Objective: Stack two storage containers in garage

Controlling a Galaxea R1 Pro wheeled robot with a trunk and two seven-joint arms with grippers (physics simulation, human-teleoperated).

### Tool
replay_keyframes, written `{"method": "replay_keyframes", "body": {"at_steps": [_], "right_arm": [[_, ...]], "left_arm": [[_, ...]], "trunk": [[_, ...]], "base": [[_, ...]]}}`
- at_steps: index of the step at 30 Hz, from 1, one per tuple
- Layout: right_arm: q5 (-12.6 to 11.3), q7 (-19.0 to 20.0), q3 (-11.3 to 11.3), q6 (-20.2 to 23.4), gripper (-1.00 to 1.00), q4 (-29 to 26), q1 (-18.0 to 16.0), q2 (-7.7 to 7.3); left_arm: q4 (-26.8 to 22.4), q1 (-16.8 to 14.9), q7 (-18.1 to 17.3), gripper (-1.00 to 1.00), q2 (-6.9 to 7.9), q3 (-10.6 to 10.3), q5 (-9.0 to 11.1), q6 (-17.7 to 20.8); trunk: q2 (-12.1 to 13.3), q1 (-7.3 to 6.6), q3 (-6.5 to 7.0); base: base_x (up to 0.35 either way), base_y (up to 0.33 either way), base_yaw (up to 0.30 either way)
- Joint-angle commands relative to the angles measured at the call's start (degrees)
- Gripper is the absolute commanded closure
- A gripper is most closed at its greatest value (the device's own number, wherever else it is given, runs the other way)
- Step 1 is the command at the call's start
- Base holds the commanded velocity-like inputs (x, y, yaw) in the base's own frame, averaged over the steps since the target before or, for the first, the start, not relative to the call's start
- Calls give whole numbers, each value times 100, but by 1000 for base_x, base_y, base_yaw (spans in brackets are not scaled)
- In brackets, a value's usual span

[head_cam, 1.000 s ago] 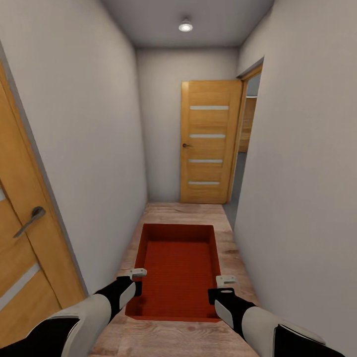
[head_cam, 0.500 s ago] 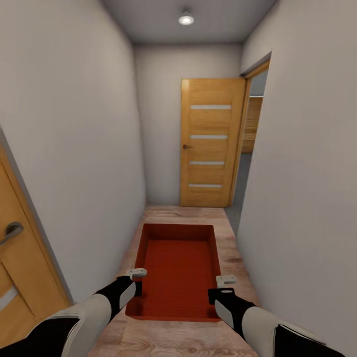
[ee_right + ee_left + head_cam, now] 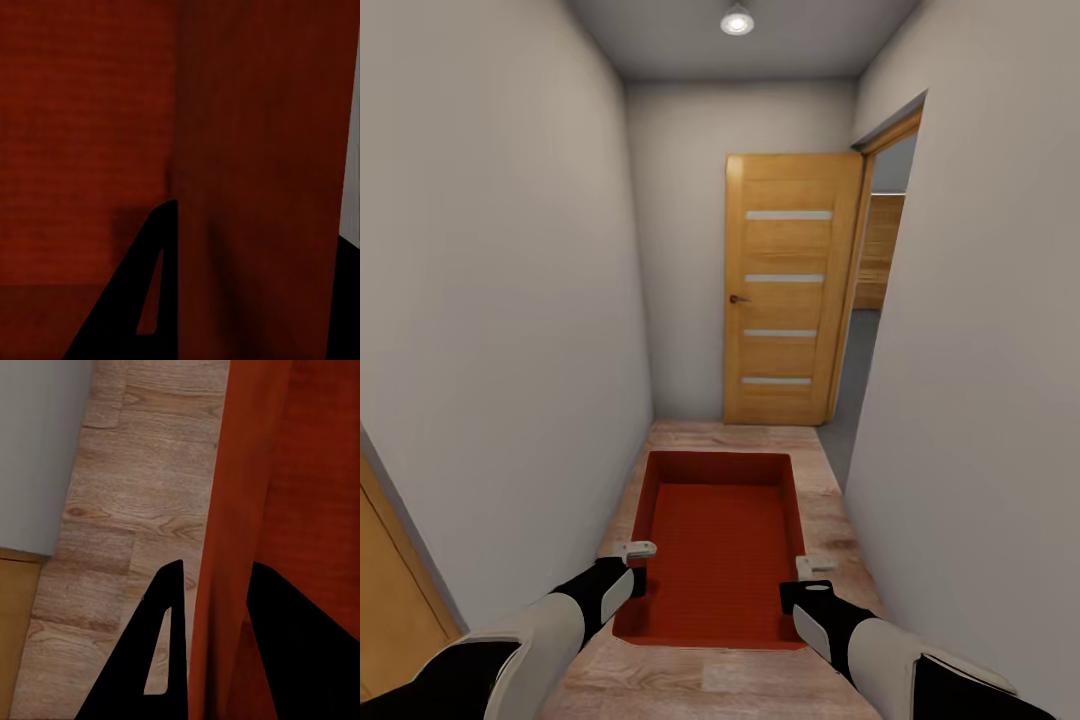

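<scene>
Container level, open top up, long axis pointing straight ahead down hallway; my left gripper and right gripper each pinch a side wall.

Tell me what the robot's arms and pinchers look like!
Both arms are smooth white shells with black sections at the wrists and farther back. The left gripper and right gripper have small pale grey fingers up close to black wrists. Wrist cameras show black, pointed, wedge-shaped fingers with slot cut-outs.

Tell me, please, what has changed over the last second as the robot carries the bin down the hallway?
The robot has rolled forward: the near door at the left has almost slid out of the head view, and the slatted door ahead looms larger. The storage container stays clamped between the left gripper and right gripper, unchanged.
</scene>
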Motion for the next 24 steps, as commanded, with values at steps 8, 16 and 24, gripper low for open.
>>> {"method": "replay_keyframes", "body": {"at_steps": [8,16,24], "right_arm": [[122,-51,-100,31,100,-13,-9,-99],[121,-52,-100,31,100,-13,-8,-98],[121,-53,-99,31,100,-13,-9,-96]], "left_arm": [[12,3,40,100,-3,-207,63,34],[12,2,40,100,-2,-207,63,34],[12,2,40,100,-1,-208,63,34]], "trunk": [[-7,5,-9],[-7,5,-9],[-7,5,-9]], "base": [[322,0,0],[323,0,0],[322,0,0]]}}
